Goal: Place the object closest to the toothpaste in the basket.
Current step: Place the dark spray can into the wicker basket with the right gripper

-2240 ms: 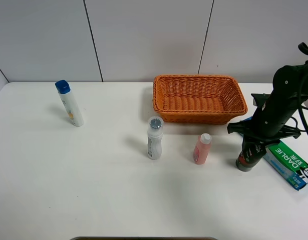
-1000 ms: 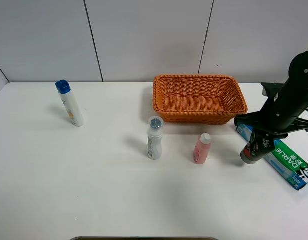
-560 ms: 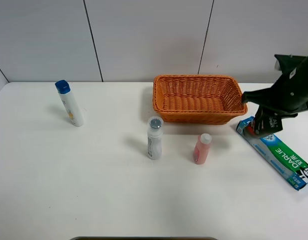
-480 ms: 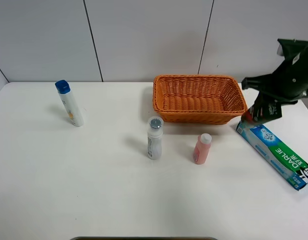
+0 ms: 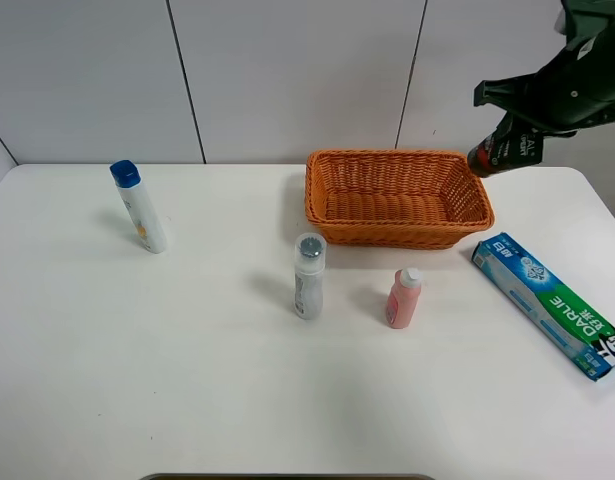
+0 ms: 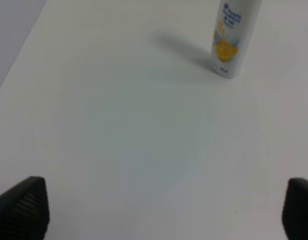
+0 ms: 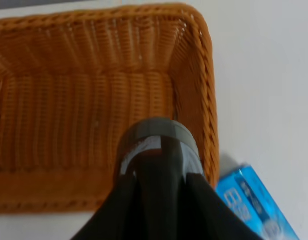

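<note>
My right gripper (image 5: 509,135) is shut on a dark bottle (image 5: 497,148) with a grey base and holds it high in the air, above the right end of the orange wicker basket (image 5: 397,197). In the right wrist view the dark bottle (image 7: 159,150) hangs over the basket's right wall (image 7: 204,90). The toothpaste box (image 5: 549,303), blue and green, lies on the table right of the basket; its corner shows in the right wrist view (image 7: 249,200). My left gripper (image 6: 164,210) is open over bare table, only its fingertips (image 6: 23,205) showing.
A pink bottle (image 5: 403,297) and a white bottle with a grey cap (image 5: 308,275) stand in front of the basket. A white bottle with a blue cap (image 5: 139,207) stands at the far left, also in the left wrist view (image 6: 234,37).
My right gripper has lifted the dark bottle off the table beside the toothpaste and carried it up and back, to above the basket's right end. The left arm has not moved.
</note>
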